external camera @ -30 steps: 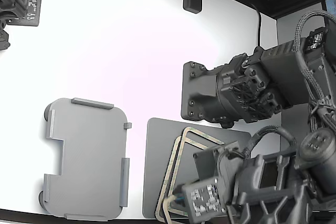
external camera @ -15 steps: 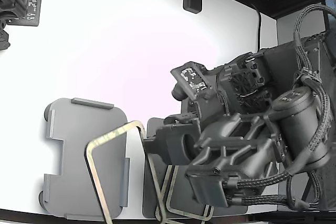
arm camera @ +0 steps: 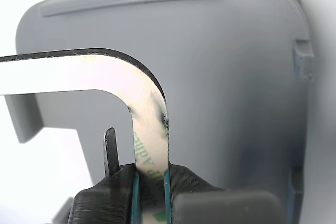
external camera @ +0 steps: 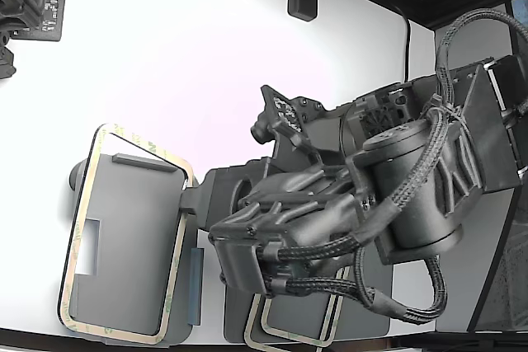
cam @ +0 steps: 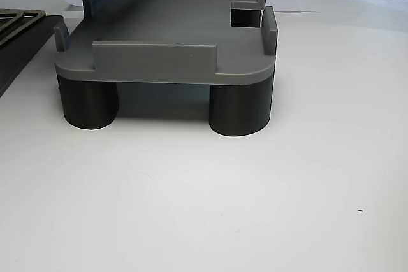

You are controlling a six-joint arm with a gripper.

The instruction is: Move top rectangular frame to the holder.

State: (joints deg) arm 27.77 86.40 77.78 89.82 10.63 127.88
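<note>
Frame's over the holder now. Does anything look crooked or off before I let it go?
Yes: the top rectangular frame, shut in the gripper, is not squared with the holder. In the exterior view it sits rotated, overhanging the holder's upper and left edges instead of sitting inside the raised tabs. The other view shows no frame on the holder's deck.

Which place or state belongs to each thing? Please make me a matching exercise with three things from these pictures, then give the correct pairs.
Things:
1. top rectangular frame
2. holder
3. dark grey mat

Places or states:
A. lies under the remaining frames, at the exterior view's lower right
B. clamped at one side between the gripper fingers
C. stands on round legs, with raised tabs along its edges

Pairs: 1-B, 2-C, 3-A
</note>
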